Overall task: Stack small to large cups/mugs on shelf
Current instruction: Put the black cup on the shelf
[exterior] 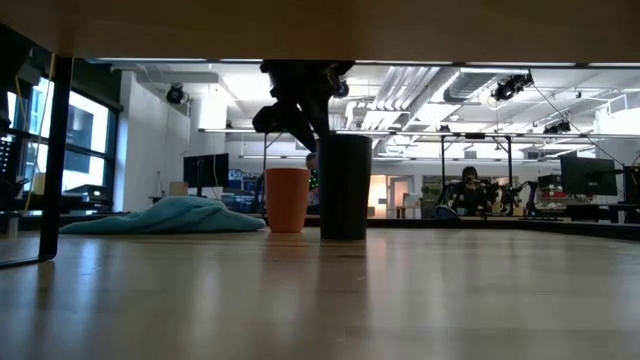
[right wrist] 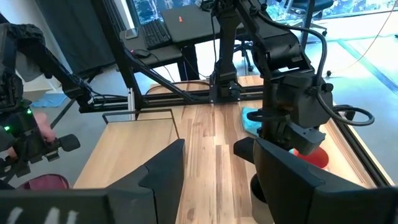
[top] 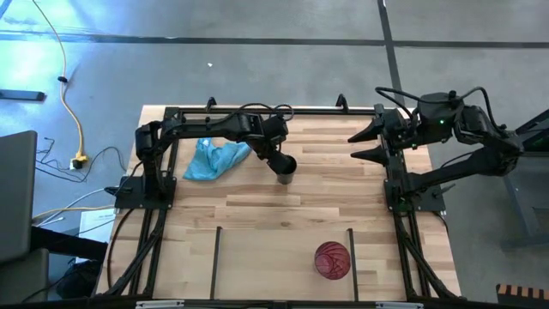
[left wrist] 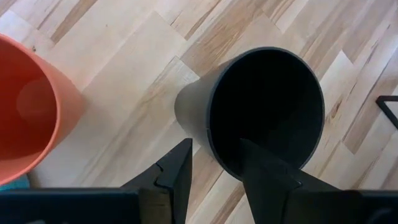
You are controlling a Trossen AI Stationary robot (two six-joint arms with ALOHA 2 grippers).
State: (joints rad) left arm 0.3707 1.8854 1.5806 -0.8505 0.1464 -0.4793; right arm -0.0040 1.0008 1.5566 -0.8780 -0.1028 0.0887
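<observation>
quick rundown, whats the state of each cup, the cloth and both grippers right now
black cup: upright on the table, rim between the left gripper's fingers
orange cup: upright, empty, standing free beside the black one
red cup: between the two black bars, nothing stacked with it
cloth: crumpled
left gripper: open around the black cup's wall
right gripper: open, holding nothing

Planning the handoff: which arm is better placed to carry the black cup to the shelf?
Left. Its gripper already straddles the black cup's rim, one finger inside, one outside. The right gripper waits open at the table's right edge, away from every cup.
</observation>
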